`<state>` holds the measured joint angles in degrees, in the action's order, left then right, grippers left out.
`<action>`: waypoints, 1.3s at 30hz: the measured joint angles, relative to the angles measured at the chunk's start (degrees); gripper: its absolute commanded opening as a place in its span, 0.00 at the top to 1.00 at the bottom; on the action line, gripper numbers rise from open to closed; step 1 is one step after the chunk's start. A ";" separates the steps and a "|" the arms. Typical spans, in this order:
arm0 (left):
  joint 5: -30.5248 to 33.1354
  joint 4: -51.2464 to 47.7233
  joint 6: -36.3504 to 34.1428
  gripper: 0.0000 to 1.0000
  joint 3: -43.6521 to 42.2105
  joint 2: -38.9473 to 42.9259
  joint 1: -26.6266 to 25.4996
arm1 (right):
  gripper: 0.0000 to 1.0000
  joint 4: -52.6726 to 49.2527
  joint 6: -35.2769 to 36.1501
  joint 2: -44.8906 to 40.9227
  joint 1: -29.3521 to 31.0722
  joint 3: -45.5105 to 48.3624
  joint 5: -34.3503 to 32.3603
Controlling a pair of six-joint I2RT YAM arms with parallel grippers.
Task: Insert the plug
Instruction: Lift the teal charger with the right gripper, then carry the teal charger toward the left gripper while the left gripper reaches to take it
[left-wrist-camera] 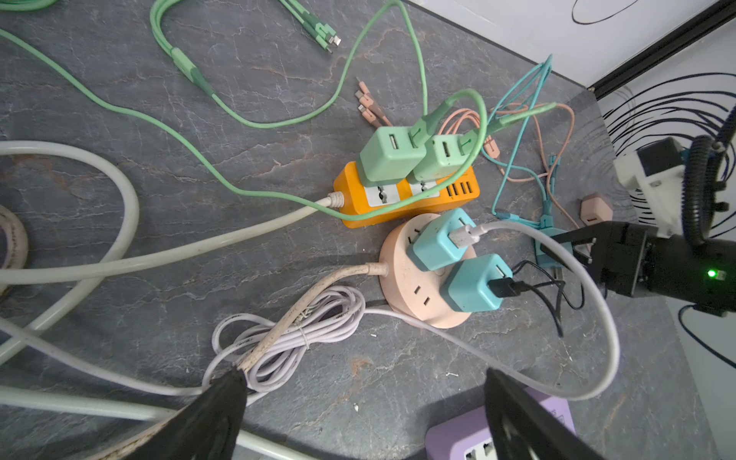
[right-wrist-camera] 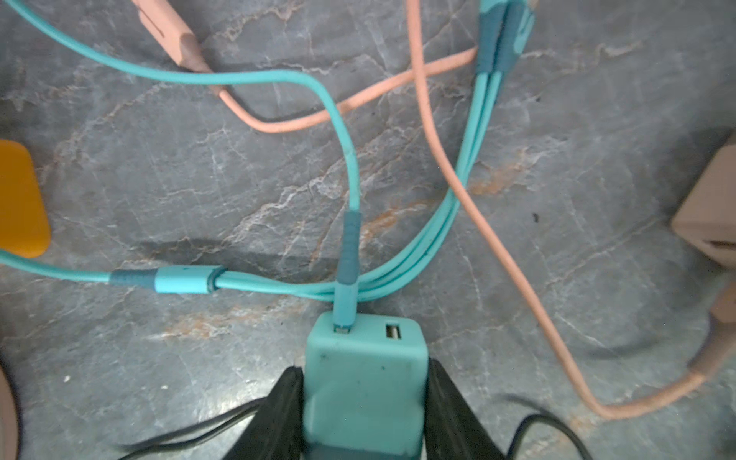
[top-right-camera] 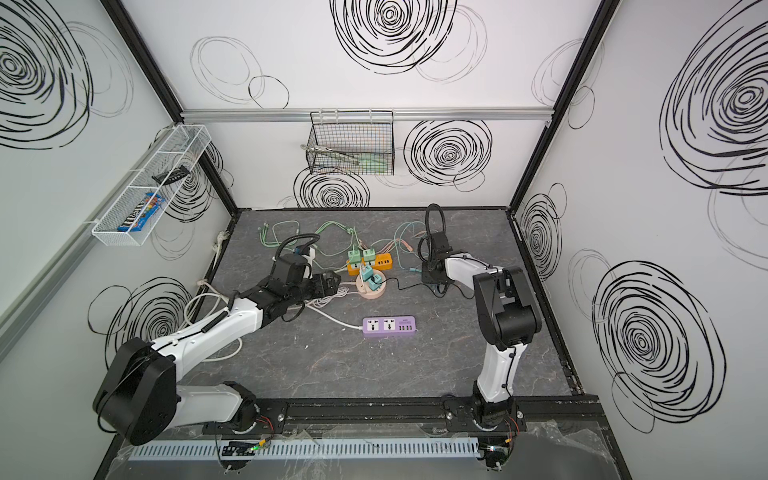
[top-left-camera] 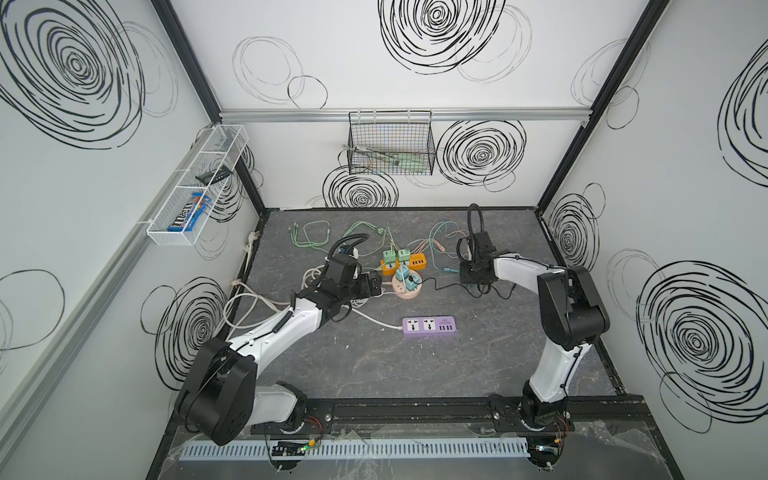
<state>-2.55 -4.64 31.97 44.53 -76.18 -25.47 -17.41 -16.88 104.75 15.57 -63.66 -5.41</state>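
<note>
right gripper (right-wrist-camera: 364, 370) clamped on both sides of the teal plug (right-wrist-camera: 364, 386), plug near the round pink socket (left-wrist-camera: 402, 282), teal cable (right-wrist-camera: 350, 239) in 1 of the plug's 2 ports, left gripper (left-wrist-camera: 364, 376) spread wide just beside that socket

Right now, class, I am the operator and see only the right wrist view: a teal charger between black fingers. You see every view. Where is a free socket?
Observer: The purple power strip, which lies nearer the arms' bases than the other sockets, has both of its sockets empty.
Operator: Is the round one full?
Observer: The round pink hub holds two teal chargers. One two-slot socket on its top is bare.
Operator: Is the other arm in my way?
Observer: The left gripper is open, above the pale cables beside that hub.
</note>
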 measured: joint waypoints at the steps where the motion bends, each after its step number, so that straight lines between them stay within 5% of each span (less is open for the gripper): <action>1: -0.17 0.04 -0.33 0.04 0.00 0.00 -0.02 | 0.63 0.63 0.46 -1.14 0.04 1.14 -0.04; 11: -10.82 1.01 -7.10 0.03 4.46 0.13 -0.59 | 0.63 19.82 18.16 -27.02 5.90 16.17 1.68; 22: -22.58 -8.70 -22.27 0.03 27.80 -2.54 -3.91 | 0.62 39.04 49.29 -42.36 15.21 31.61 8.57; 39: -21.92 -22.56 -29.46 0.15 41.07 -14.56 -13.05 | 0.58 47.32 61.99 -48.89 17.62 35.36 16.83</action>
<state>-24.47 -27.20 2.50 85.60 -90.74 -38.52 29.91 45.10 55.86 33.19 -28.29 11.42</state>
